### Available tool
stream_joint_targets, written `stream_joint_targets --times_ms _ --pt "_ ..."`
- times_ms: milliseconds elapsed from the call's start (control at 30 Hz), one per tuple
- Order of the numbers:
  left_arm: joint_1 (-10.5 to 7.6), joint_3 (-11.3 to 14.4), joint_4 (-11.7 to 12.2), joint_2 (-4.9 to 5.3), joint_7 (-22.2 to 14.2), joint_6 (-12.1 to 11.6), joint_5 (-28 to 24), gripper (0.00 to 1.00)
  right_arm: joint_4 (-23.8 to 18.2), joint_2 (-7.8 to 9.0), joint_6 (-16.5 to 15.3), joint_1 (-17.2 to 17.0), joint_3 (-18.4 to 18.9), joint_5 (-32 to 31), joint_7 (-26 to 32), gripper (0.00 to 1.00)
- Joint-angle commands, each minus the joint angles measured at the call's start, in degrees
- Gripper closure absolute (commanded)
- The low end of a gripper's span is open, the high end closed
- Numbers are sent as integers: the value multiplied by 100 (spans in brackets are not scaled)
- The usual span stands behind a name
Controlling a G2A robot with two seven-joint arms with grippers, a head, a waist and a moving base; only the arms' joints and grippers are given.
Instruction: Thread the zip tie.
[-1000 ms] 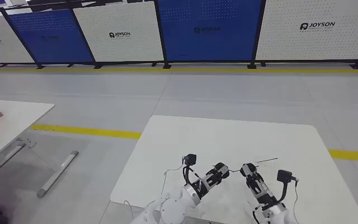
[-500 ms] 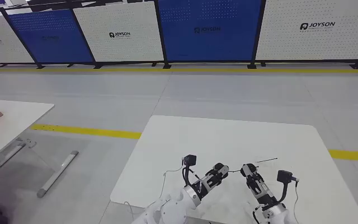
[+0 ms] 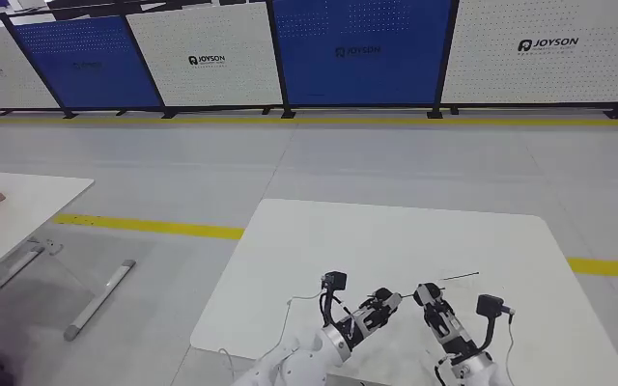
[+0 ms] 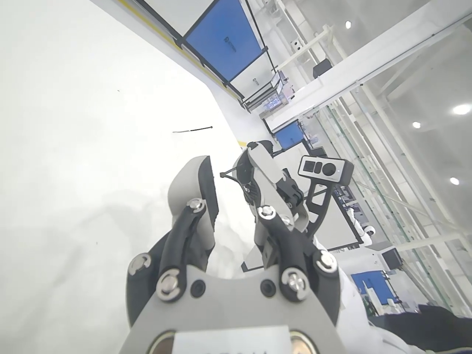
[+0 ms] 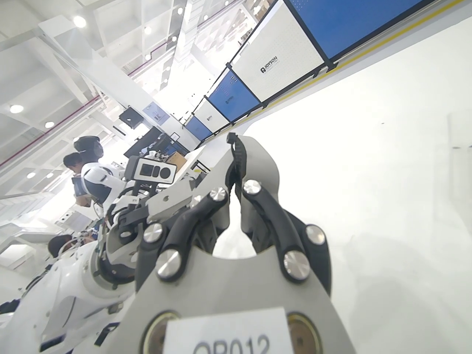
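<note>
Top view: the left gripper [image 3: 390, 298] and right gripper [image 3: 423, 291] sit close together near the white counter's [image 3: 386, 232] near edge. A spare zip tie [image 3: 461, 277] lies flat just beyond them.
Left wrist view: the left fingers [image 4: 206, 178] are spread apart, grasping nothing.
Right wrist view: the right fingers [image 5: 261, 163] are clenched on a black zip tie [image 5: 236, 160].

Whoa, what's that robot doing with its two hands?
It's working with a zip tie at a white table. The right gripper is pinched shut on a black zip tie, and the tie's end pokes out past the fingertips. The left gripper is open close beside it, holding nothing. A second zip tie lies loose on the table farther off.
</note>
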Motion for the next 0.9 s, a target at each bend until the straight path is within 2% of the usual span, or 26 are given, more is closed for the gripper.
stream_joint_targets --times_ms 0,67,233,433,867 --pt "-21 20 12 -7 10 31 5 85 -8 -1 0 -11 8 -8 -11 100" --pt "-36 33 17 -12 25 50 5 93 -22 0 0 -26 17 -24 -23 100" --pt "-75 65 37 -26 41 149 -11 100 -53 2 0 -57 35 -67 -41 100" --pt "-111 87 56 -33 10 156 -21 100 -57 5 0 -61 48 -46 -7 100" --pt "-75 75 -18 -15 -118 -66 -88 100 -90 21 0 -47 54 60 159 100"
